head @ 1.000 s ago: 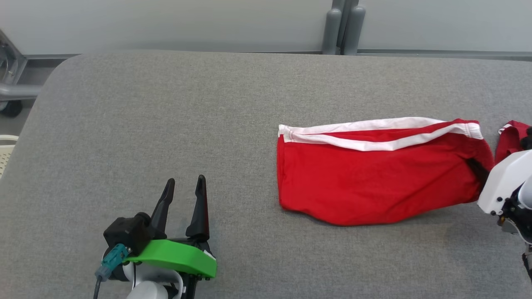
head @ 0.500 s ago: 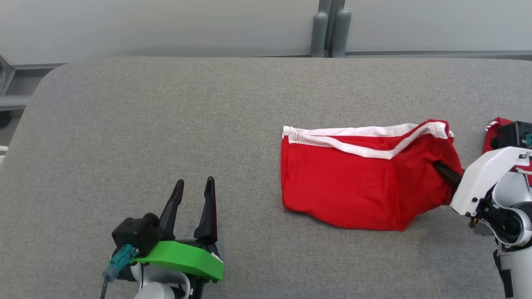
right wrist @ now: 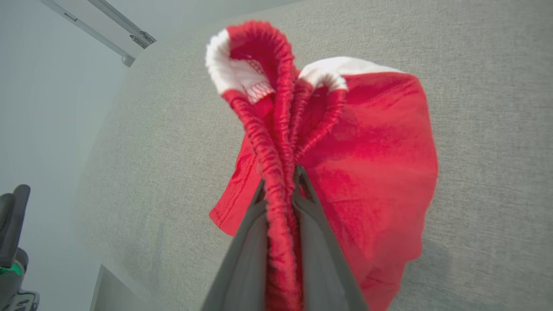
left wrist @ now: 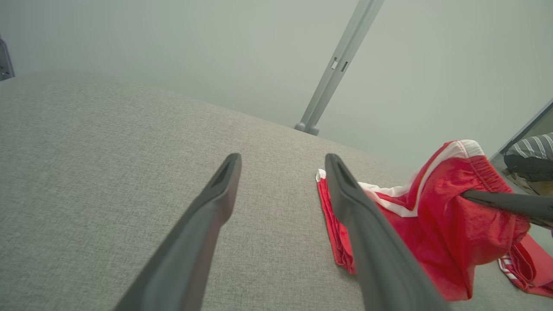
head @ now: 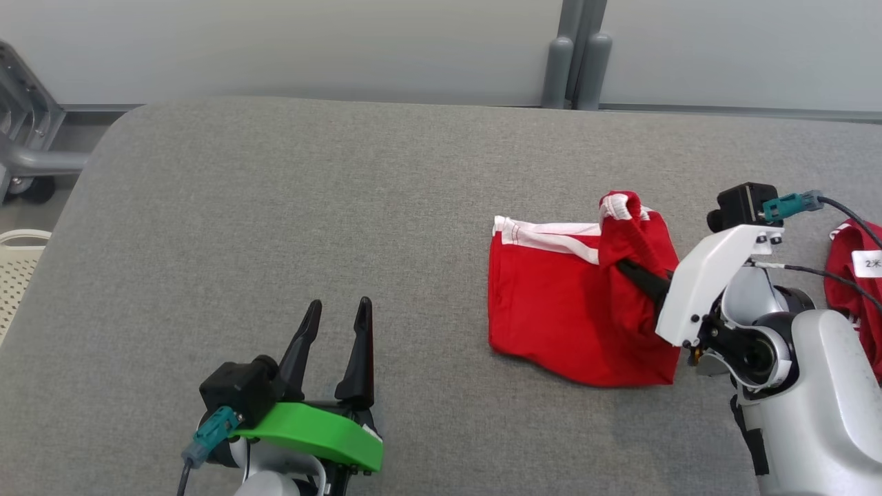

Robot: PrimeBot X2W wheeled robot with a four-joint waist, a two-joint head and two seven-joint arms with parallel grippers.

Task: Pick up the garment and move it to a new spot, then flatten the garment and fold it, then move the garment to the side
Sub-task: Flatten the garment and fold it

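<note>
A red garment (head: 558, 310) with white stripes lies right of centre on a grey fabric tabletop (head: 275, 207). The right end effector (right wrist: 280, 185) is clenched on its elastic waistband, holding that end raised and bunched while the other end rests flat. The left end effector (head: 340, 303) (fingers spread, grasping nothing) hovers near the front edge, well apart from the garment. Another red cloth (head: 851, 275) lies at the far right.

Red white-striped fabric garment (head: 551, 310) laid on grey cloth-covered table (head: 275, 207), right of centre, its right edge raised between right gripper (head: 637, 274) fingers, left gripper (head: 340, 306) set well apart at near left, second red garment (head: 842, 248) placed at far right
</note>
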